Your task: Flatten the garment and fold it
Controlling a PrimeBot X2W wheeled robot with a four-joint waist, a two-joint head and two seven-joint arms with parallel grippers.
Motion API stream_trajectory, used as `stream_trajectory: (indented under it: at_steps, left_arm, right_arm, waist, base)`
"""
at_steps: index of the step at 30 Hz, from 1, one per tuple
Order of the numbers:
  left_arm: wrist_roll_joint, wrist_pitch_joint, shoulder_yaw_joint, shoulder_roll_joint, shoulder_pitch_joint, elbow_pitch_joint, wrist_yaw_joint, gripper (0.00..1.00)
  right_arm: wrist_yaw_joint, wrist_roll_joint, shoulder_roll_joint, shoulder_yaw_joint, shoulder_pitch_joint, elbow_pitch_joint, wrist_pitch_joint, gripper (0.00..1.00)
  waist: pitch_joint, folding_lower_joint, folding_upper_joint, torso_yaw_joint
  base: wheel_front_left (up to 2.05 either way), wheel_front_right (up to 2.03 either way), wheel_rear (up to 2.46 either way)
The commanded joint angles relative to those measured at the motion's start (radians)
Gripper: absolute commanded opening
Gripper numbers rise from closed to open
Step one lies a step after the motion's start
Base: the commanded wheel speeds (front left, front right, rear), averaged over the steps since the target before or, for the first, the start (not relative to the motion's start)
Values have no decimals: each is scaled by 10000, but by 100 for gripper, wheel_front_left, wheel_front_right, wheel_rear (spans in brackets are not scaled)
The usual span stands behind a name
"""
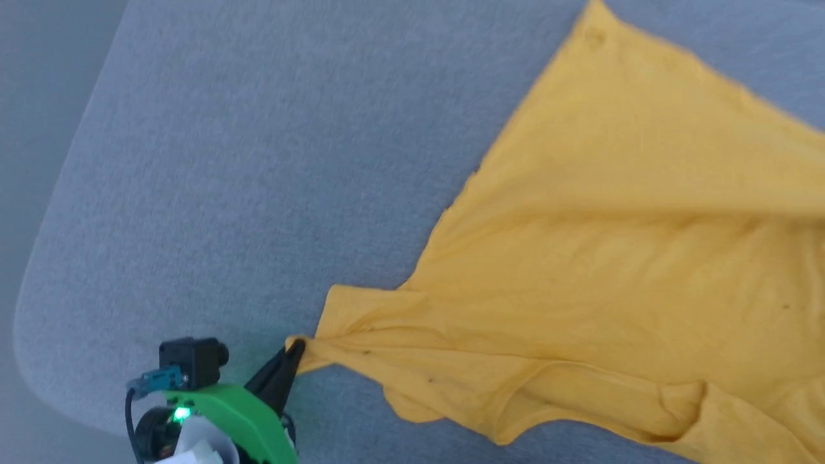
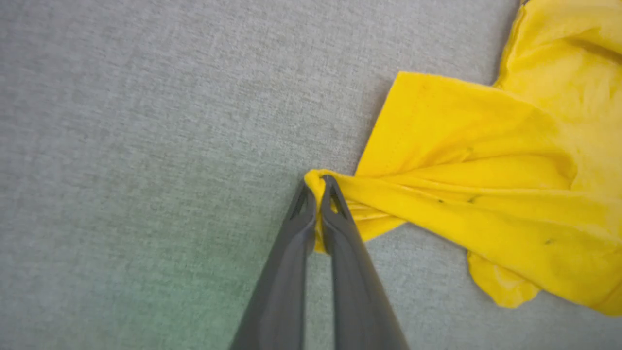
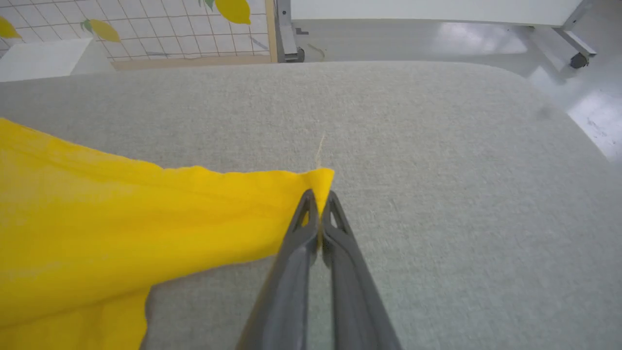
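plain yellow garment point(image 1: 619, 258), stretched, creased

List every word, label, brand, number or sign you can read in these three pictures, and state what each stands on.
There is no readable text.
The yellow t-shirt shows plain cloth, with no print or label in view.
The grey padded surface is unmarked.
The green housing at the left wrist has a lit green light but no lettering.
The wall panel has a grid with lemon pictures but no words.
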Motion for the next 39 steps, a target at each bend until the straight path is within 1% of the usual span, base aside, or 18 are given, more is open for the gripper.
stream_trajectory:
  at_steps: [1,5,6,7,11,13,16,17,18,19,20,23,26,29,32,36,39]
  left_arm:
    - [70,133,49,140,251,23,126,0]
    - [8,293,86,256,521,-226,235,0]
    - [2,379,123,326,699,-343,352,0]
    - [14,421,114,355,742,-386,383,0]
    - [1,529,97,399,790,-518,450,0]
    - [4,576,79,421,791,-558,470,0]
    - [-10,627,71,451,796,-604,495,0]
    - [-16,639,71,461,804,-612,500,0]
    - [-25,653,71,473,820,-618,507,0]
    - [-32,665,70,483,833,-620,512,0]
    - [-38,685,70,495,849,-619,526,0]
    - [-42,725,58,520,840,-631,546,0]
    - [-47,748,31,525,775,-648,542,0]
    - [-57,741,-6,506,713,-630,522,0]
    - [-86,716,-74,443,621,-579,475,0]
    - [-105,658,-126,376,488,-479,434,0]
    - [-94,629,-156,358,380,-404,409,0]
  right_arm:
    - [-13,95,229,-223,524,-229,170,0]
    - [-13,262,972,-820,1763,-561,1038,0]
    - [-13,293,1308,-1085,2490,-533,2011,0]
    - [-13,315,1398,-1165,2742,-523,2403,0]
    - [-13,497,1548,-1287,3358,-121,3981,0]
    - [-13,765,1562,-1292,3533,193,4604,0]
    - [-13,1103,1567,-1219,3616,505,4697,0]
    - [-13,1184,1567,-1178,3604,542,4580,26]
    - [-13,1303,1568,-1108,3585,638,4477,43]
    - [-13,1391,1568,-990,3582,707,4435,50]
    - [-13,1483,1569,-835,3544,706,4277,100]
    - [-13,1423,1569,-493,3282,401,3394,100]
    - [-13,1333,1570,-33,2734,-25,1930,100]
    - [-13,1275,1570,878,2195,-376,492,100]
    - [-13,1084,1567,2045,1595,-538,-937,100]
    - [-13,1025,1222,3596,786,-44,-2188,100]
    - [-13,1004,953,4346,105,791,-2523,100]
  waist:
    - [-1305,-1,0,-1117]
    - [-1652,-1,0,-1498]
    - [-1839,-1,0,-1748]
    - [-1873,-1,0,-1804]
    - [-1932,-1,0,-1937]
    - [-1948,-1,0,-1964]
    - [-1962,-1,0,-1983]
    - [-1971,-1,0,-1985]
    - [-1986,-1,0,-1988]
    - [-1996,-1,0,-1988]
    - [-2006,-1,0,-1983]
    - [-1996,-1,0,-1944]
    - [-1949,-1,0,-1865]
    - [-1883,-1,0,-1755]
    - [-1781,-1,0,-1603]
    - [-1637,-1,0,-1409]
    - [-1511,-1,0,-1268]
  base:
    - [0,0,0]
    - [0,0,0]
    - [0,0,0]
    - [0,0,0]
    - [0,0,0]
    - [0,0,0]
    - [0,0,0]
    - [0,0,0]
    - [0,0,0]
    - [0,0,0]
    - [0,0,0]
    - [0,0,0]
    - [0,0,0]
    - [0,0,0]
    - [0,0,0]
    - [0,0,0]
    - [0,0,0]
